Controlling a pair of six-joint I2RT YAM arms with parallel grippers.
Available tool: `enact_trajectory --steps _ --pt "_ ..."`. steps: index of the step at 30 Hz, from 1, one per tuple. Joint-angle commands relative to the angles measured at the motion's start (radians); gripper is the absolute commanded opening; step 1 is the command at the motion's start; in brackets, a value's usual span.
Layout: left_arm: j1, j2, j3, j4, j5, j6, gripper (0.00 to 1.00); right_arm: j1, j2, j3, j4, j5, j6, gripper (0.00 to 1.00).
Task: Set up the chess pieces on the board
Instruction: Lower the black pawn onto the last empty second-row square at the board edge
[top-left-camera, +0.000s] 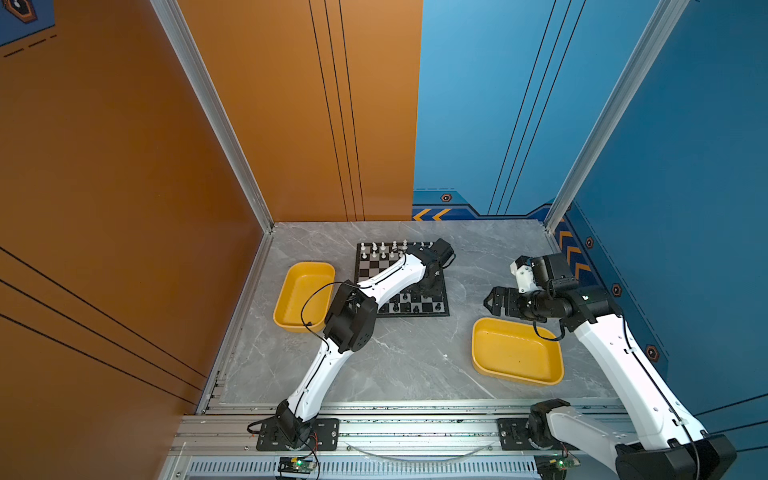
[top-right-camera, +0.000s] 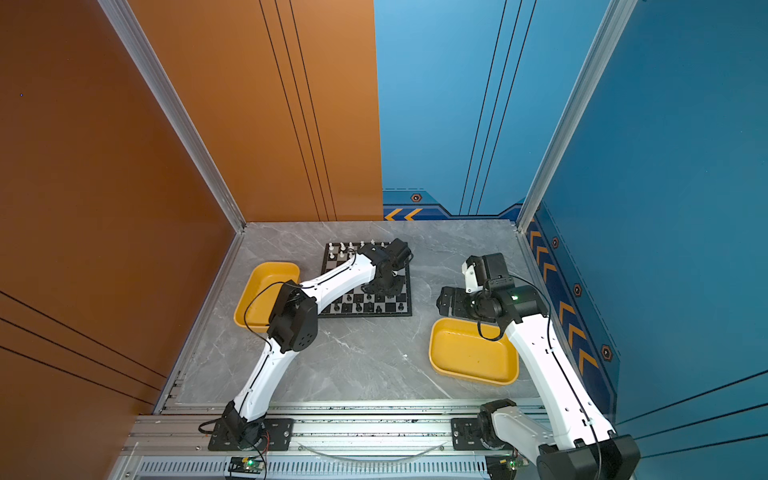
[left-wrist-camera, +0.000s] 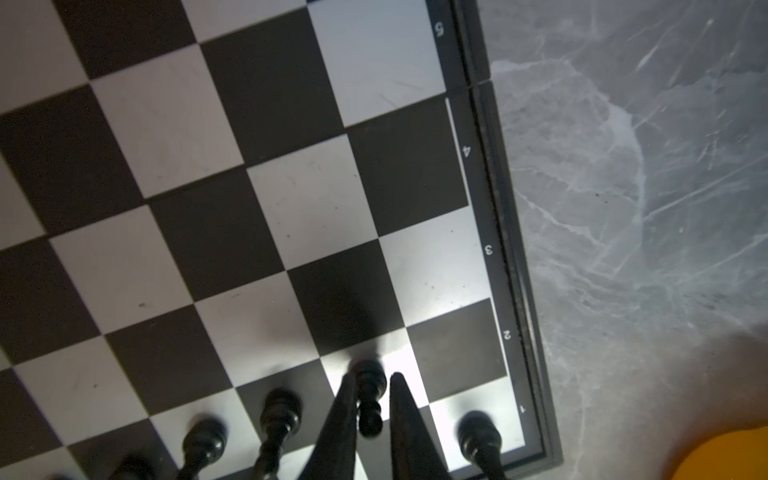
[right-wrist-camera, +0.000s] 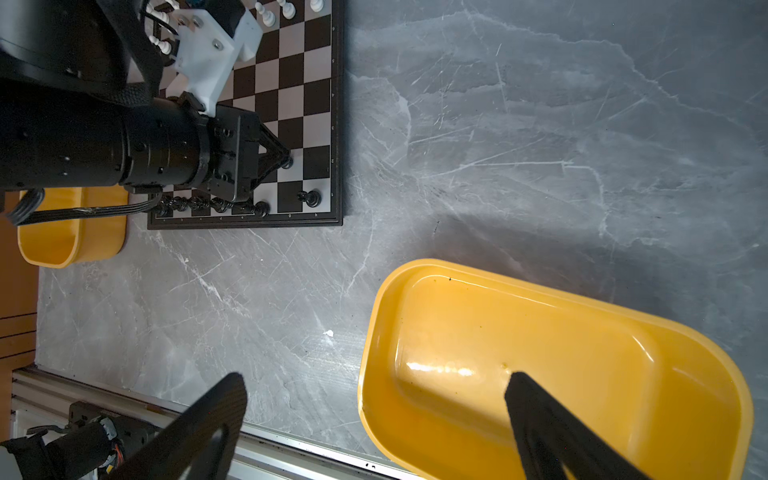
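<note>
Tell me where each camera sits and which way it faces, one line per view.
Both top views: high above the front rail, looking down at the board, left tray, right tray and both arms.
Left wrist: on the left arm, looking along the left gripper, fingers flanking a black pawn on the board.
Right wrist: on the right arm, looking past the open right gripper at the right tray and table.
Shared: right wrist also shows that pawn and left gripper.
</note>
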Motion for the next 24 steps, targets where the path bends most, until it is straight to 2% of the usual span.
enact_trajectory --steps 1,11,18,24 --pt "-0.014 0.009 -0.012 -0.024 0.019 -0.007 0.18 -0.008 -0.021 -0.01 -0.02 -0.005 0.013 1.0" --pt "-0.014 -0.005 -0.016 -0.023 0.029 -0.007 0.22 -0.008 -0.024 -0.012 -0.02 -0.007 0.019 1.0" --pt "-0.007 -0.03 -0.002 -0.023 0.037 -0.01 0.34 -0.007 -0.021 -0.002 -0.02 -0.01 0.022 1.0" --pt "0.011 -0.064 0.021 -0.023 0.052 -0.015 0.39 -0.008 -0.014 0.005 -0.012 -0.011 0.025 1.0"
